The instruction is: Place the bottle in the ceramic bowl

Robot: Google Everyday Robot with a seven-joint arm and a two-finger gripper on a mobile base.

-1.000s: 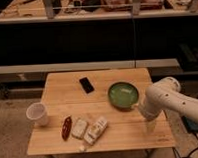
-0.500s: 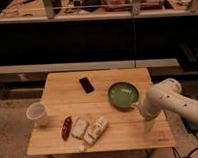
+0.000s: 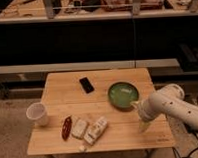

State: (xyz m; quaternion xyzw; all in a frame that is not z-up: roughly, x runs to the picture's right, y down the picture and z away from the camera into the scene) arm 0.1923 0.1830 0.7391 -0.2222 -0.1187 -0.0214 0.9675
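Observation:
The bottle (image 3: 96,130) lies on its side near the front edge of the wooden table (image 3: 68,97), whitish with a pale label. The green ceramic bowl (image 3: 123,95) sits at the right of the table and holds nothing that I can see. My white arm reaches in from the right. Its gripper (image 3: 141,117) hangs over the table's right front part, just below and to the right of the bowl and well to the right of the bottle. It holds nothing that I can see.
A flat white packet (image 3: 79,127) and a dark red slender object (image 3: 67,127) lie just left of the bottle. A white plastic cup (image 3: 37,114) stands at the left edge. A black phone (image 3: 86,84) lies near the back of the table. Dark shelving runs behind the table.
My arm has edged slightly to the left over the table's right side. The bottle, the bowl and the other things have not moved.

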